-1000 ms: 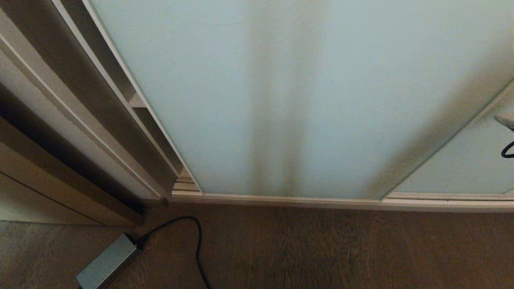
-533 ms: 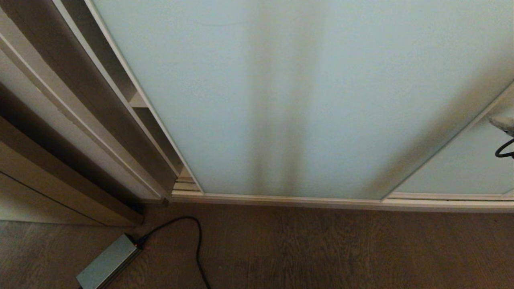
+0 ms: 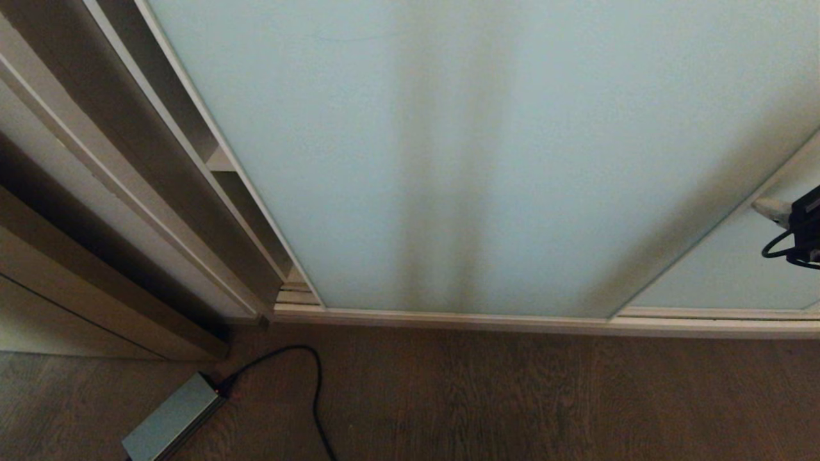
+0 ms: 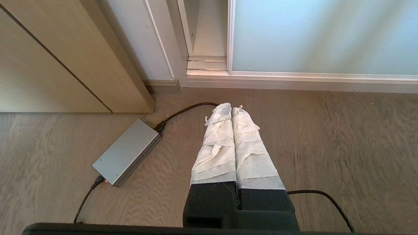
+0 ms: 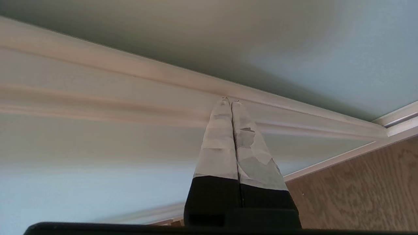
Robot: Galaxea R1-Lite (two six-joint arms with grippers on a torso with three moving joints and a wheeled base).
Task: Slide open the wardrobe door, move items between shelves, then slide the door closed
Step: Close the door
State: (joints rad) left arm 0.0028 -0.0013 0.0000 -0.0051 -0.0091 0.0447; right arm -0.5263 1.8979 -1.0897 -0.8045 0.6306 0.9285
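Right claw (image 5: 231,101) (closed) nears sliding wardrobe door (image 3: 448,160) above wooden floor (image 3: 512,397).

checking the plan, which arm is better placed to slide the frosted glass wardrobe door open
Right. Its shut pincer points at the cream frame edge of the pale green frosted glass sliding door. The left pincer, also shut, hangs over the brown wood floor.

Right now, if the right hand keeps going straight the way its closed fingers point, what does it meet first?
Most likely the cream frame strip along the edge of the pale green frosted glass sliding wardrobe door. The right hand, fingers shut, aims right at that strip; the gap that remains is hard to judge.
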